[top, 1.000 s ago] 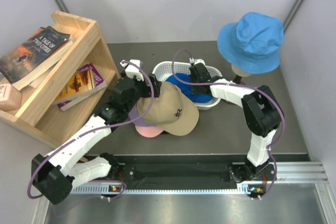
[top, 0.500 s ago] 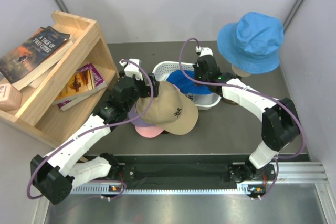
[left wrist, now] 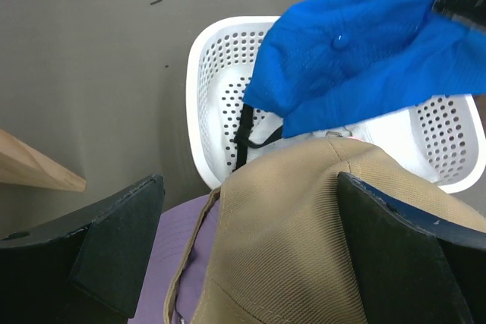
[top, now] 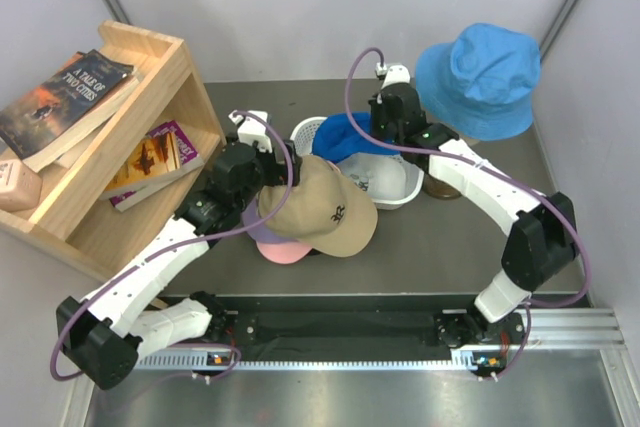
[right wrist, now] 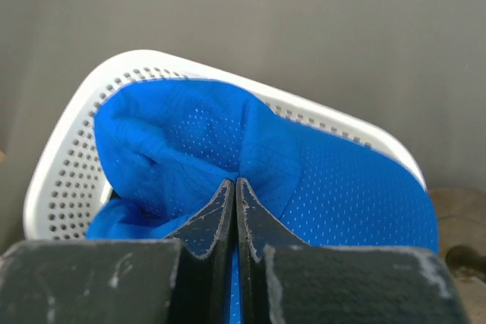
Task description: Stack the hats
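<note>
Royal blue cap (top: 352,134) is hanging over the white basket (top: 400,199), pinched at a fold of its crown by the right gripper (right wrist: 234,191), jaws pressed together on the mesh. A white cap (top: 372,175) is lying in the basket beneath. Tan cap (top: 322,205) is topping the stack just left of the basket, over lavender cap (top: 258,227) and pink cap (top: 284,250). Left gripper (left wrist: 243,240) is hovering over the tan crown, jaws spread wide, holding nothing.

Judgement: carry the blue cap high enough that its brim clears the basket rim, centre it over the tan crown with brims aligned, then release. The left arm needs to clear first.
</note>
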Available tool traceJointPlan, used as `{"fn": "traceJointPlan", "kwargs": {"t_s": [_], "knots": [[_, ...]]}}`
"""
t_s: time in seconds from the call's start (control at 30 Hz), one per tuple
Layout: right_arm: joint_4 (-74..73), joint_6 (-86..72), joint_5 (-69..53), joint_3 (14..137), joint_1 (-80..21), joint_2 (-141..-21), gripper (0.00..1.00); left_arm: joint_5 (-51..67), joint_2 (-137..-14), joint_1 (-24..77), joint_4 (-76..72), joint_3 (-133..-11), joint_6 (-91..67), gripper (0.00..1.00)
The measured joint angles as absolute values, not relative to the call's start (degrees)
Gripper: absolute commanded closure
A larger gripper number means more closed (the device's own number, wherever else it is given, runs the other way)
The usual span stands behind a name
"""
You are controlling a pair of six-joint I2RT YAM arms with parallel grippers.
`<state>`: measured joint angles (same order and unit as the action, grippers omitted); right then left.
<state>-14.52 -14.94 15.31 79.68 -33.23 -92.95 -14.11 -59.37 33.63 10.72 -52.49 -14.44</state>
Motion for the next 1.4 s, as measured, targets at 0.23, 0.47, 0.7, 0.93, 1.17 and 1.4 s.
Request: {"fn": "traceJointPlan", "kwargs": {"t_s": [0.23,0.47,0.7,0.93,1.17,1.4], "knots": [[-14.46,-14.06,14.57,80.75,-33.23,-89.08,1.00,-11.18,-60.47,33.58,12.53,-54.39,-12.25,0.01],[-14.39,-14.06,12.08,80.75,-33.23,-84.66,1.00,-9.76,-63.68,33.47,14.46,-58.13,-10.07,0.01],[-14.09,-14.15,9.54,80.75,-33.23,-81.43,1.00,-8.78,-66.48,33.47,15.53,-64.75,-7.01,0.01],[-14.15,-14.15,8.56,82.50,-33.28,-80.82,1.00,-4.16,-66.70,33.47,12.69,-69.23,-3.86,0.01],[-14.24,-14.09,8.01,86.37,-34.30,-80.73,1.00,7.40,-67.00,33.47,6.57,-70.46,-2.83,0.01],[-14.35,-14.06,8.56,88.71,-37.45,-80.47,1.00,18.41,-69.14,33.47,0.75,-71.64,-4.05,0.01]]}}
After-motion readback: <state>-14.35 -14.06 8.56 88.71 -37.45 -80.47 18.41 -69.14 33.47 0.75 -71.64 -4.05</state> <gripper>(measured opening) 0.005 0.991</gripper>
